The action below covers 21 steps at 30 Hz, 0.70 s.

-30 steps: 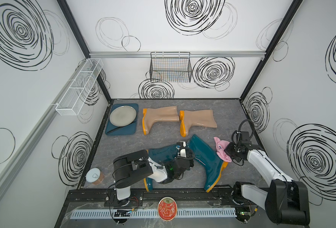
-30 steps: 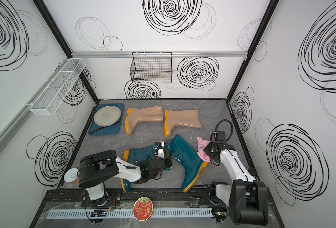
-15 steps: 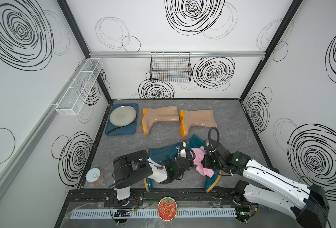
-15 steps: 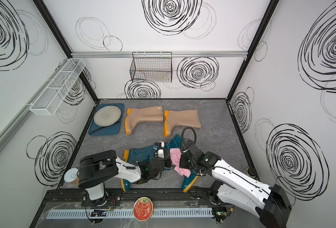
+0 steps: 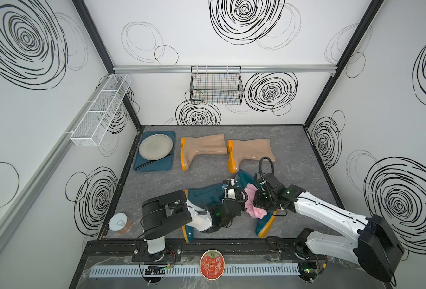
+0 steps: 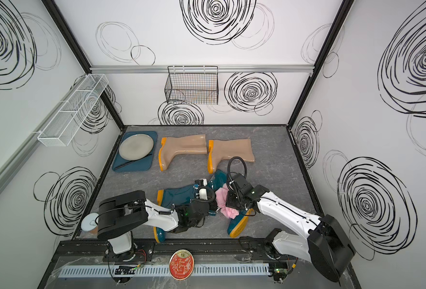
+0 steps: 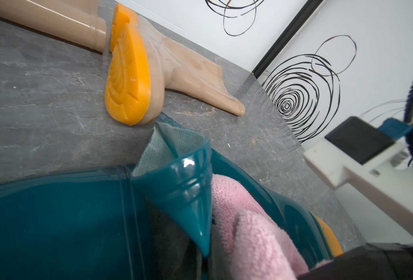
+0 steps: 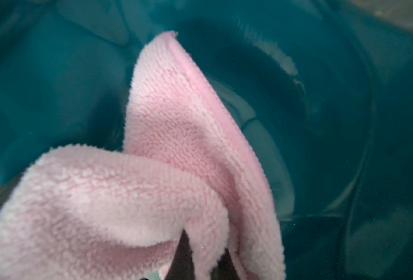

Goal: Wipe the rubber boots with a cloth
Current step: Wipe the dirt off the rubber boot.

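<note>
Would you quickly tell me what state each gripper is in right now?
Left gripper: closed, pinching the top rim of a glossy dark teal rubber boot.
Right gripper: closed, holding the fluffy pink terry cloth.

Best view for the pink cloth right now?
Right wrist: the cloth fills the frame, pile and hem sharp, pinched by the right gripper against the teal boot. Both top views show only a small pink bunch half under the gripper. Left wrist shows a fold behind the boot cuff.

Fluffy pink cloth [image 5: 253, 208] atop teal boot [image 5: 262, 223] (glossy, sideways)
</note>
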Each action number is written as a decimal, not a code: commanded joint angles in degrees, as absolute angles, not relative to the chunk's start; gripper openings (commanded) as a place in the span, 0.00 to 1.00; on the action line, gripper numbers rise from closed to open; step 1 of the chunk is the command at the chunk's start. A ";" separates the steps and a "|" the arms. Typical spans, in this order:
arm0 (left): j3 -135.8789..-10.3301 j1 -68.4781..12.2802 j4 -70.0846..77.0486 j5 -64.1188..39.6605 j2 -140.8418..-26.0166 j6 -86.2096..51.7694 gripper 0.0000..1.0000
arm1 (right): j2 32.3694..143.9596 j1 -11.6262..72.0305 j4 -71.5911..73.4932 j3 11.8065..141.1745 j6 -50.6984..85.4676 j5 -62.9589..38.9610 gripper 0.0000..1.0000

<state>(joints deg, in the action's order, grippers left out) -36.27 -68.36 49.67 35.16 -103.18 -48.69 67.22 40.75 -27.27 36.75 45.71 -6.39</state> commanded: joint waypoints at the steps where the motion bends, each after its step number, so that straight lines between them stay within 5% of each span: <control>1: -36.96 -69.87 52.40 35.76 -100.48 -49.66 0.00 | 68.42 40.17 -15.53 41.95 40.93 -6.99 0.00; 13: -36.56 -69.88 52.45 38.02 -99.93 -49.31 0.00 | 58.75 41.74 -33.56 33.77 48.23 1.09 0.00; 21: -36.47 -68.87 52.72 38.26 -100.02 -49.20 0.00 | 51.81 59.58 -39.29 34.05 55.72 3.88 0.00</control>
